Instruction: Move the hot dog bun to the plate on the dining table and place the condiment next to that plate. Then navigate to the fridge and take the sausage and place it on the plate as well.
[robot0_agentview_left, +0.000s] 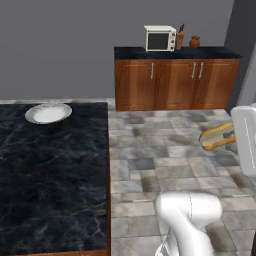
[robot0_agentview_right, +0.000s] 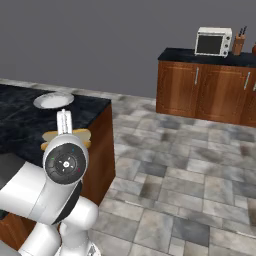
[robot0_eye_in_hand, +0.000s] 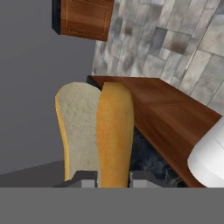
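My gripper (robot0_eye_in_hand: 112, 180) is shut on the hot dog bun (robot0_eye_in_hand: 98, 131), a tan-yellow split bun that stands up between the two fingertips. In the left base view the bun (robot0_agentview_left: 216, 136) hangs over the tiled floor, right of the dining table (robot0_agentview_left: 55, 170), with the gripper (robot0_agentview_left: 228, 135) at its right end. From the right base the bun (robot0_agentview_right: 75, 135) peeks out behind the arm's upper joint. The large white plate (robot0_agentview_left: 48, 113) sits near the table's far edge, well left of the bun; it is also the plate (robot0_agentview_right: 53, 100) at the table's far corner. The condiment, fridge and sausage are out of view.
A wooden cabinet with a black counter (robot0_agentview_left: 175, 75) stands against the back wall. It carries a white microwave (robot0_agentview_left: 160, 38), a knife block (robot0_agentview_left: 179, 39) and a small pot (robot0_agentview_left: 194, 42). Tiled floor (robot0_agentview_left: 160, 150) lies between it and the table.
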